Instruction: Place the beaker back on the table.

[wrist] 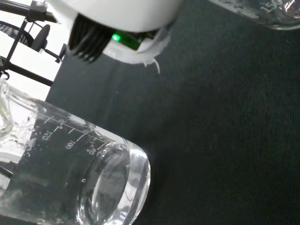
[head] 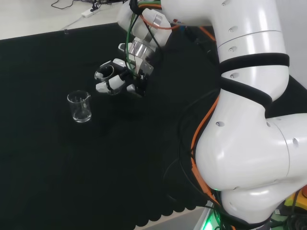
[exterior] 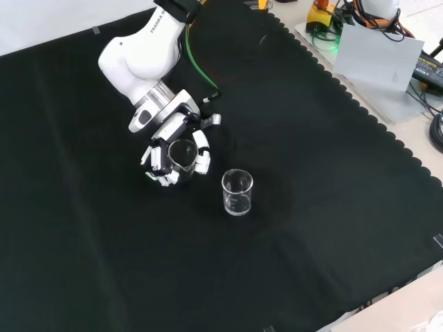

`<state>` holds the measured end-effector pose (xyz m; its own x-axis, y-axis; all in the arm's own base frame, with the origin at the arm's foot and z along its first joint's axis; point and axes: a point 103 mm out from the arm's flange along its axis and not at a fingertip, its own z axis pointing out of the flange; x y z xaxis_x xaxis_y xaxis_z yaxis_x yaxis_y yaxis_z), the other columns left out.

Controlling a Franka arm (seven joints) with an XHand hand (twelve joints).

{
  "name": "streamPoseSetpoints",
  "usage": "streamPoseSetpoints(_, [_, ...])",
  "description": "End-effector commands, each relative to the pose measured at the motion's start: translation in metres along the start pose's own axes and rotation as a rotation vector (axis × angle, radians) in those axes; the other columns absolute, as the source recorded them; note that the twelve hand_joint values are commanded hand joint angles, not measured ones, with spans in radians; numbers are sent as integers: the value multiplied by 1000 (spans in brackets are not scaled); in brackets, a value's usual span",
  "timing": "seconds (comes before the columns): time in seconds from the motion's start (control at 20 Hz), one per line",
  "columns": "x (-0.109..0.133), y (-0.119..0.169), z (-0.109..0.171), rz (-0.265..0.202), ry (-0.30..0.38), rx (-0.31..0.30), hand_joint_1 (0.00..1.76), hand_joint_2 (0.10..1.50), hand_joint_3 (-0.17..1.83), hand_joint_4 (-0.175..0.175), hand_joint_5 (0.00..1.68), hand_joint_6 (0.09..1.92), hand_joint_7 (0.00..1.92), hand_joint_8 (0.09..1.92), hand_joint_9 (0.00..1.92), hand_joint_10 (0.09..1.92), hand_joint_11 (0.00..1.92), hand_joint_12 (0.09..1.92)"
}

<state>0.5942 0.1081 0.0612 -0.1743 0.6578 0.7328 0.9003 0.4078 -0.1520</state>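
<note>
My hand (head: 120, 81) hangs low over the black cloth, its fingers curled round a clear beaker (exterior: 183, 153). The beaker lies tilted in the grasp, and the front view looks into its round end. In the wrist view this held beaker (wrist: 70, 173) is close and large, with printed graduations on its wall. A second clear beaker (head: 79, 107) stands upright on the cloth, a short way left of the hand in the head view. In the front view that standing beaker (exterior: 237, 192) is right of and slightly nearer than the hand (exterior: 160, 160). Its glass (wrist: 262, 9) shows small in the wrist view.
The arm's white links (head: 249, 96) rise at the right of the head view. In the front view a white link (exterior: 138, 48) stands behind the hand. The cloth's scalloped edge (exterior: 360, 104) runs along the right, with a grey sheet (exterior: 381, 55) and cables beyond it.
</note>
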Motion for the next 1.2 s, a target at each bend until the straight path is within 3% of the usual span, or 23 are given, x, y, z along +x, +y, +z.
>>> streamPoseSetpoints(0.05, [-5,-2,4,13,-3,38,961,555,786,-17,692,921,668,628,677,586,177,1350])
streamPoseSetpoints(0.4, [-7,-3,4,29,-2,51,949,541,782,-41,503,793,548,644,578,625,81,1375])
streamPoseSetpoints(0.55, [-5,-3,3,27,-3,47,943,535,780,-43,479,754,525,649,556,636,60,1379])
streamPoseSetpoints(0.7, [6,10,19,38,-27,48,937,532,777,-44,470,739,517,650,547,637,52,1379])
streamPoseSetpoints(1.2, [5,5,7,24,-10,17,898,528,738,-51,437,606,467,659,498,660,0,1382])
